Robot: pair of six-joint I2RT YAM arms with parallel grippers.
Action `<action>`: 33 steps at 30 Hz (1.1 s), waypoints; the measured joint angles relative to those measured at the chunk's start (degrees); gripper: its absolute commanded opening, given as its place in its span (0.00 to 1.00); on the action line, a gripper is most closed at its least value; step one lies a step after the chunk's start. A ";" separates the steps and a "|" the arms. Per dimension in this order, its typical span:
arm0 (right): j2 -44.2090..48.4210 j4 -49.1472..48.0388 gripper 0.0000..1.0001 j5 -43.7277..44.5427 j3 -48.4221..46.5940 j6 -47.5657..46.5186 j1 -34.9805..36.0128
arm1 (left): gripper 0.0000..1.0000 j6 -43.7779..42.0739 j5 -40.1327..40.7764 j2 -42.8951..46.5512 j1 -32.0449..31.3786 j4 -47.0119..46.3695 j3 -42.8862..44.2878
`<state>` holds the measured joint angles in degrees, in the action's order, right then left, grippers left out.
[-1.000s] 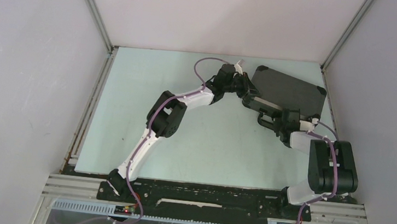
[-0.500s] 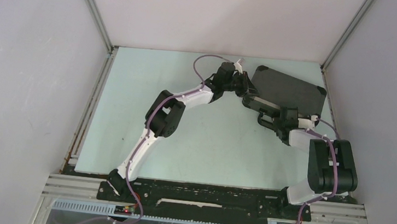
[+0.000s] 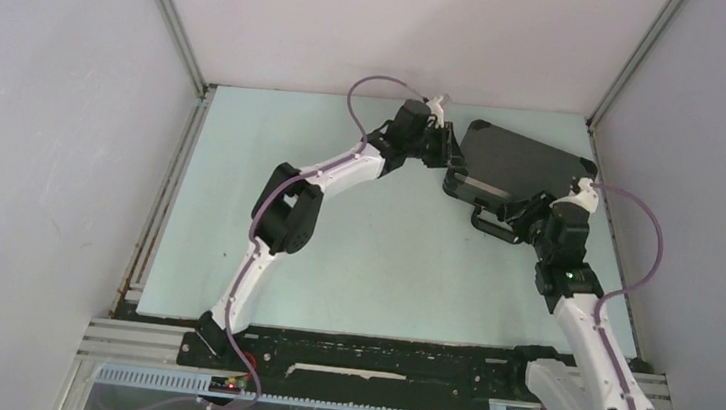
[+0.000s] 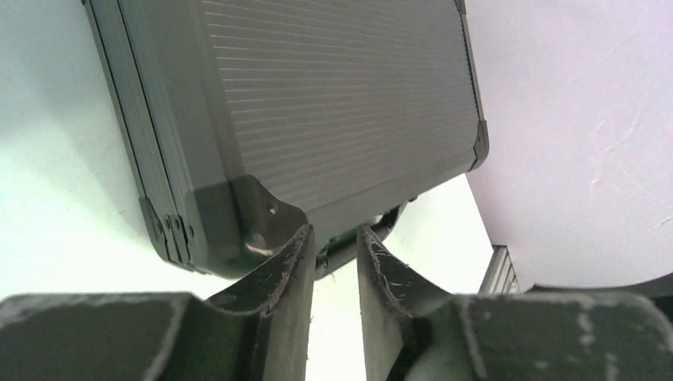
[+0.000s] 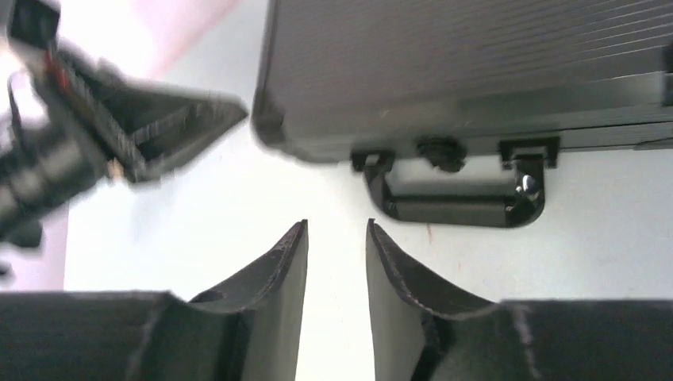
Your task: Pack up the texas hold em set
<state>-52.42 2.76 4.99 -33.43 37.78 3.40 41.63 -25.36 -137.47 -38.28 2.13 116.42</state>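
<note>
Observed from above, in descending order of size.

1. The table: a pale green surface walled on three sides by light panels.

2. The briefcase: black with a ribbed lid and metal-trimmed edges. It lies flat and closed at the far right of the table, close to the right wall and skewed to the table edges. Its contents cannot be seen.

3. The left arm: it reaches diagonally from its base at the near edge to the far centre, ending at the left end of the briefcase.

4. The right arm: it rises from its base at the near right and bends inward towards the case's near side.

5. The left gripper: its fingers stand narrowly apart with nothing between them. In the left wrist view one fingertip sits at the case's reinforced corner, touching it or just beside it. Contact cannot be confirmed.

6. The right gripper: its fingers stand narrowly apart and hold nothing. It hovers over bare table just short of the case's near edge, not touching it.

7. The handle: a black loop hinged on the case's near side, lying flat against the table. It is offset to one side of the right gripper's line and clear of both fingers.

8. The left gripper's image in the right wrist view is blurred, so no detail could be taken from it.
</note>
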 measured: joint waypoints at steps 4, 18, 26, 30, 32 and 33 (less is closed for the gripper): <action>8.11 8.28 0.66 -8.92 -0.79 -8.70 1.92 | 0.45 -3.56 1.51 7.28 -0.37 3.37 -3.87; 27.98 31.87 0.99 -25.49 -25.64 -17.64 3.54 | 0.99 -10.91 10.08 65.26 -0.48 6.95 -37.03; 31.26 40.06 1.00 -23.58 -35.93 -19.12 3.54 | 1.00 -15.15 18.01 87.73 -0.48 17.11 -46.12; 32.35 41.16 1.00 -22.99 -38.82 -19.56 3.54 | 1.00 -17.57 24.15 97.83 -0.48 21.84 -46.31; 32.81 41.18 1.00 -22.91 -39.30 -19.52 3.54 | 1.00 -18.78 27.45 102.95 -0.48 23.58 -46.25; 32.92 41.18 1.00 -22.91 -39.34 -19.50 3.54 | 1.00 -19.32 28.89 105.33 -0.48 23.93 -46.21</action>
<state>-19.51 43.94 -17.91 -72.77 18.28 6.94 22.31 3.53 -32.14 -38.76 26.06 70.22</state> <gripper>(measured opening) 0.993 0.996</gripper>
